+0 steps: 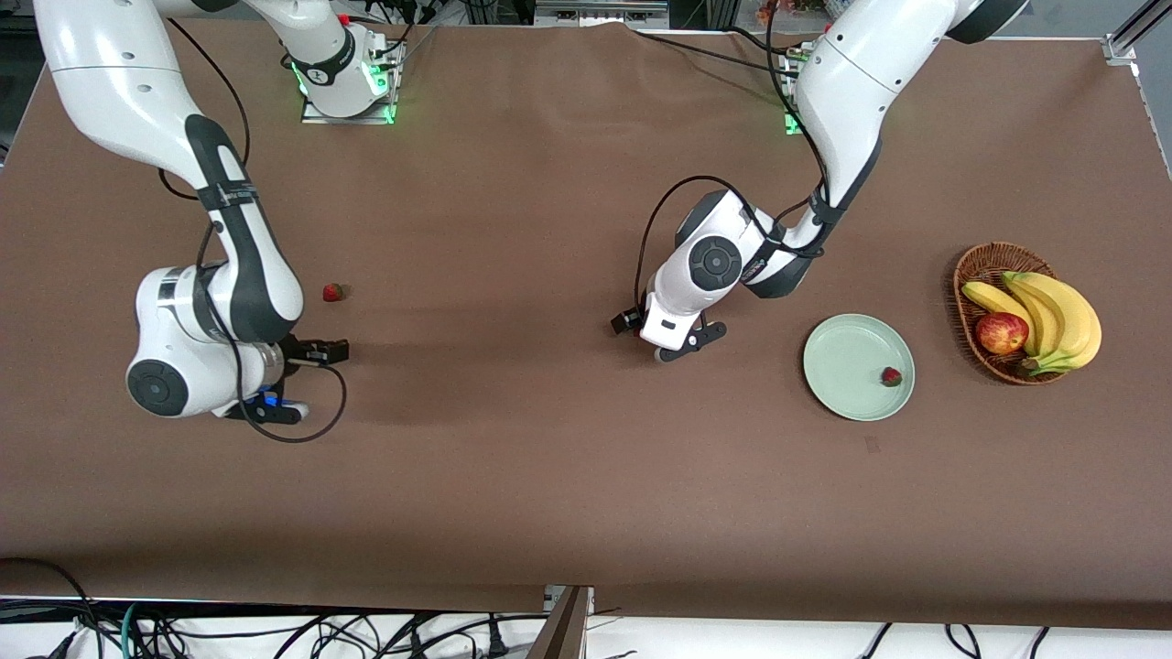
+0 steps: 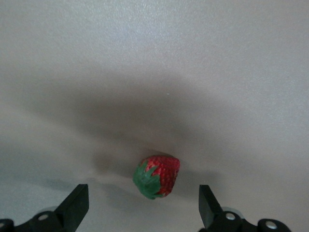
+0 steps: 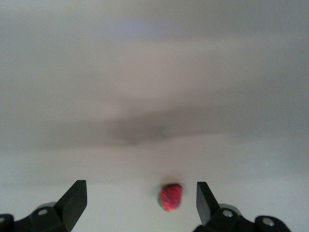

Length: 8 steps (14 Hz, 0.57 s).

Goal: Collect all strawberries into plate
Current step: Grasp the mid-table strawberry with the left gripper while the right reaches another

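**Two Arms Line Up on the Last Loose Strawberries**

One small red strawberry with a green cap [image 1: 891, 376] already lies on the round, shallow, pale mint-green plate [image 1: 847, 361], at the lower right of the plate's face, right of centre in the front view. A second strawberry [image 2: 157, 176] shows low in the left wrist view, lying on its side on the brown table covering [image 1: 513, 476] between the two dark fingertips; in the front view it is hidden under the left arm's wrist. The left gripper [image 1: 682, 346] hangs just above the table near the plate, at mid-frame, its jaws spread wide and empty, apparently placed so the berry falls inside the gap for a straight descent. A third strawberry [image 1: 333, 292] sits alone at centre left of the front view; the right wrist view shows it [image 3: 171, 196] low in the frame, closer to one fingertip than the other. The right gripper [image 1: 302, 380] hovers over the table just below that berry in the front view, also wide open and holding nothing, seemingly lining up its own pick. At the right edge a brown wicker basket [image 1: 972, 275] holds yellow bananas [image 1: 1062, 316] and a red apple [image 1: 1001, 332], no part of the job. By this showing one berry in three is collected, and both remaining picks look imminent.
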Available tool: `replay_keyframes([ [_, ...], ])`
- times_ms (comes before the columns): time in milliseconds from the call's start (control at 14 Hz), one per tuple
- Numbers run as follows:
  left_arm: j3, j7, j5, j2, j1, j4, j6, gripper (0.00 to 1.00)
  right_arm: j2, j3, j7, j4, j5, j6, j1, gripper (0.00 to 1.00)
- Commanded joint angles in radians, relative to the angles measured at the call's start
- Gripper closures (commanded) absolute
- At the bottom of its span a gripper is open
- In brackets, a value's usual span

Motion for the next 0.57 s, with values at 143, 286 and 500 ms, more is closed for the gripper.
replay_keyframes([
  [143, 0.017, -0.019, 0.006, -0.012, -0.011, -0.007, 0.019, 0.19, -0.115, 0.006, -0.004, -0.242, -0.011, 0.067, -0.01, 0.0],
  [286, 0.017, -0.022, 0.006, -0.014, -0.011, -0.005, 0.022, 0.21, -0.138, 0.006, -0.004, -0.342, -0.011, 0.147, -0.019, 0.0],
  [500, 0.017, -0.02, 0.006, -0.009, -0.014, -0.007, 0.036, 0.58, -0.15, 0.006, -0.004, -0.437, -0.011, 0.22, -0.02, 0.0],
])
